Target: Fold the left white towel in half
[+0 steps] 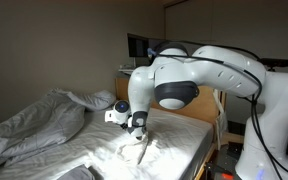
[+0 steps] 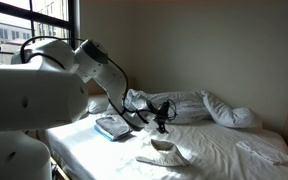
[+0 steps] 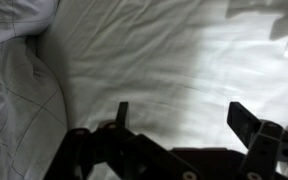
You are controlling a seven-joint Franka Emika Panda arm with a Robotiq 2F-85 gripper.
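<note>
gripper (image 3: 184, 118) wide open, empty | left white towel (image 2: 164, 152) bunched to one side, edges unclear | wrist view: base too dark

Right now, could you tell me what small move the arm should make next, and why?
Probably shift the gripper toward the left white towel: the jaws stand open and empty in the wrist view, hanging beside the rumpled towel.

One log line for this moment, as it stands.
gripper: open, empty | left white towel: bunched on bed, beside gripper | duvet: heaped beside
</note>
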